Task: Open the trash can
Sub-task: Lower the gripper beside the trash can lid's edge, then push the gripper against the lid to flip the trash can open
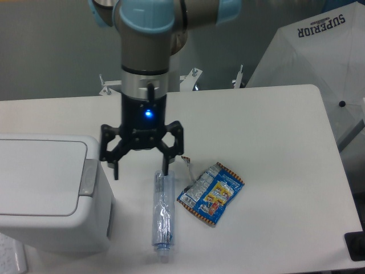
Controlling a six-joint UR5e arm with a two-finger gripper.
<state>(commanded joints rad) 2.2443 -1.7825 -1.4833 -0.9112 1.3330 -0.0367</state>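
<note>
Gripper [141, 168] first: your black two-finger gripper hangs at a tilt from the arm, a blue light glowing on its body, fingers spread wide apart and holding nothing. Its fingertips sit high above the white surface [274, 125]. To the gripper's left, from the camera's side, stands the trash can [48, 194], a big boxy white bin with rounded corners. Its flat lid lies closed, and the grey latch strip [88, 176] on the lid's edge faces the gripper, just beside the nearer fingertip. Directly below the gripper's other fingertip lies a clear plastic bottle [163, 210] on its side, pointing toward the camera. Just right of that bottle rests a crumpled blue snack wrapper [210, 194], flat on the surface.
</note>
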